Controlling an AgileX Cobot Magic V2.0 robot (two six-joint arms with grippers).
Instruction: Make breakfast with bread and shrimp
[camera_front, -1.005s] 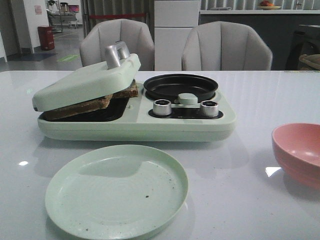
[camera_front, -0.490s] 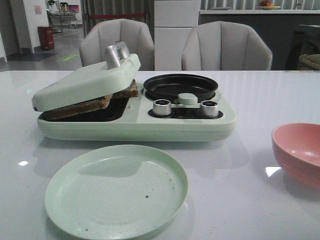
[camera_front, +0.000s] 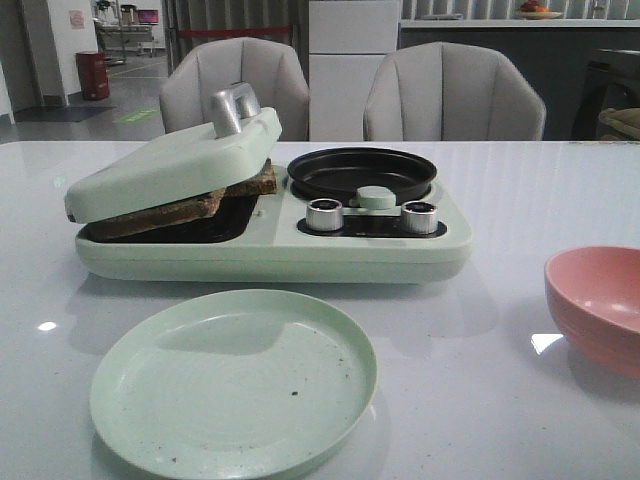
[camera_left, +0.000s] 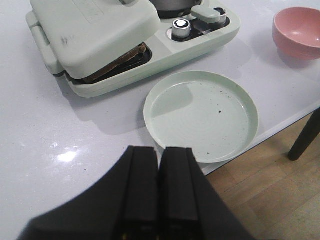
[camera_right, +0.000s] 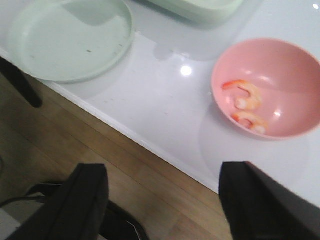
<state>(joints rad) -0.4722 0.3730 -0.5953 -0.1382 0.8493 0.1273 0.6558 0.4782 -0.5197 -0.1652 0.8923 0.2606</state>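
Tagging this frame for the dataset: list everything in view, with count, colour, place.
breakfast maker: 1, pale green, middle of the table, lid tilted part open
bread: toasted brown slices under the lid, count unclear
pan: 1, black, on the maker's right half
knobs: 2, silver, front of the maker
plate: 1, pale green, in front of the maker, holds only crumbs
bowl: 1, pink, to the plate's right
shrimp: 2 visible, orange and white, inside the bowl
table: 1, white
chairs: 2, grey, behind the table
left gripper: black, shut, near the plate
right gripper: black, open, off the table edge near the bowl
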